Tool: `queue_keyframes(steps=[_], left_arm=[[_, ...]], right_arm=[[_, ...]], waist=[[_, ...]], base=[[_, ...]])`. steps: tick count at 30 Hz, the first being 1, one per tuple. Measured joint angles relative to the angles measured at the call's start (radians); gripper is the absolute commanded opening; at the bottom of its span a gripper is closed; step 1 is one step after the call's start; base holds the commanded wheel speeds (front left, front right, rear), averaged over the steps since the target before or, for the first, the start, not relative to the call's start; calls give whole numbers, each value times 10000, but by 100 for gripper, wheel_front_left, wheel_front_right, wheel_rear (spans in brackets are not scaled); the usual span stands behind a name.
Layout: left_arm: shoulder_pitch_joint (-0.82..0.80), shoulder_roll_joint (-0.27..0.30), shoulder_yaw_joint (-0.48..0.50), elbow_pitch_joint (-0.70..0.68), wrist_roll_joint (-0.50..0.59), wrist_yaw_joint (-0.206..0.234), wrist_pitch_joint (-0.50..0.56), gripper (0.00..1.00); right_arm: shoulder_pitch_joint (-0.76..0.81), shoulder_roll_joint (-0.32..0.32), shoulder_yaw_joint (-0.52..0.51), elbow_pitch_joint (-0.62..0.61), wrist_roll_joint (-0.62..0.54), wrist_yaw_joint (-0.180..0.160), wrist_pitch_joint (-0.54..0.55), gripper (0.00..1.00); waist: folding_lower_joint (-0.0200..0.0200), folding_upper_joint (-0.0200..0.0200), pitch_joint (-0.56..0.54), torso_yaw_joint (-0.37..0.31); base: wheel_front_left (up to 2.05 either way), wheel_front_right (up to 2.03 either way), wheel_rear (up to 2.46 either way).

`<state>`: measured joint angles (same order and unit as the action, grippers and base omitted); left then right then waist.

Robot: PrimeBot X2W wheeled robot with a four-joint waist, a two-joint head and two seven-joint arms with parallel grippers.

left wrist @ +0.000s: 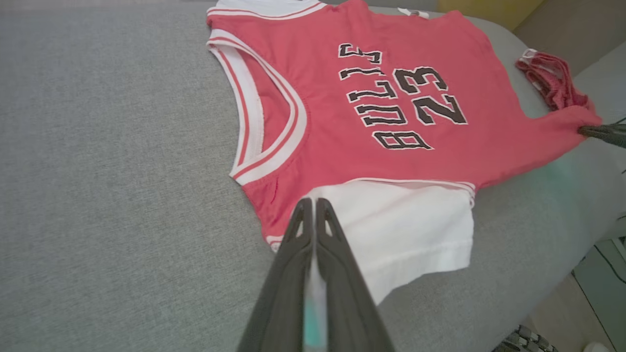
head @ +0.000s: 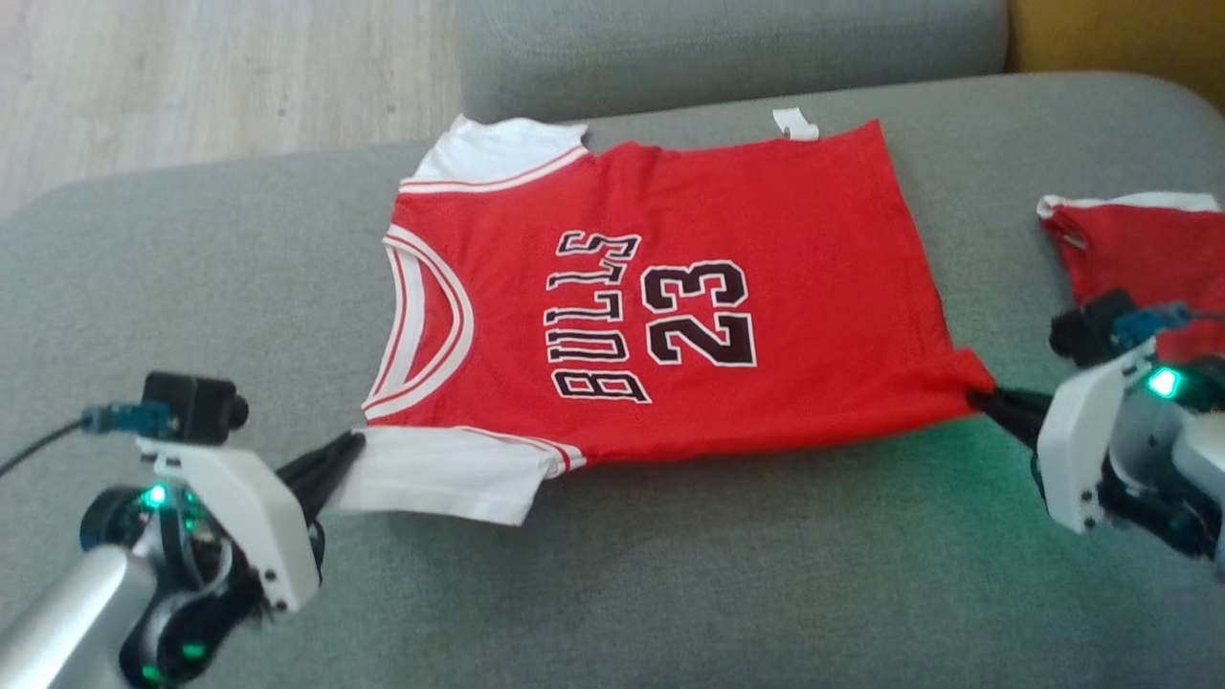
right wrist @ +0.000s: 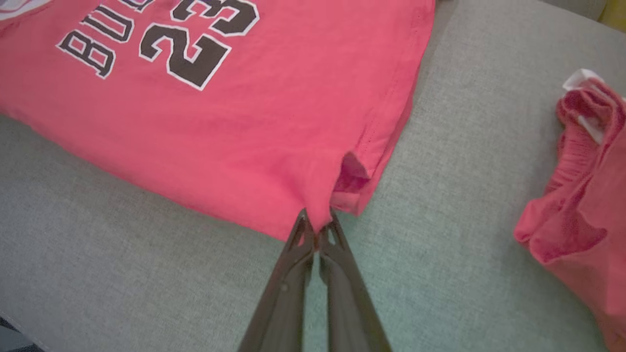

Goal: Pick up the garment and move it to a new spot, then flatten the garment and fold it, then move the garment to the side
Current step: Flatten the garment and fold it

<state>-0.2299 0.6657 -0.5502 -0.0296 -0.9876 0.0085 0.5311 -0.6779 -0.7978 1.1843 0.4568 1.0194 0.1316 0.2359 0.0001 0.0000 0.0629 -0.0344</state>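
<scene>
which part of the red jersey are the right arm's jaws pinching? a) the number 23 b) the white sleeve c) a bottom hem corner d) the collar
c: the right gripper has its jaws shut on a bottom hem corner of the jersey, where the fabric bunches.

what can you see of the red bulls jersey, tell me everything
The jersey is red knit-looking fabric with white sleeves, a white-and-red striped neckline, and black white-edged "BULLS 23" print. A small white tag sticks out at its far edge. It lies spread front-up and nearly flat on the grey cushion, neck toward the robot's left. The left gripper is shut on the near sleeve, the right gripper on the near hem corner, which is pulled to a point.
</scene>
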Motion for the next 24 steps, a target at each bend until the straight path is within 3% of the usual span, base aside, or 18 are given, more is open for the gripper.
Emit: queue_keyframes(steps=[13, 24], left_arm=[[-2368, -364, -382, 1687, 332, -330, 1116, 0], [-3753, -815, -792, 3200, 901, -631, 1363, 0]], right_arm=[[-1224, 715, -59, 1049, -84, 0, -71, 0], [-1948, 1275, 242, 1772, -86, 0, -209, 0]], waist=[[1, 0, 754, -137], [0, 0, 1236, -207]], base=[[0, 0, 0], [0, 0, 0]])
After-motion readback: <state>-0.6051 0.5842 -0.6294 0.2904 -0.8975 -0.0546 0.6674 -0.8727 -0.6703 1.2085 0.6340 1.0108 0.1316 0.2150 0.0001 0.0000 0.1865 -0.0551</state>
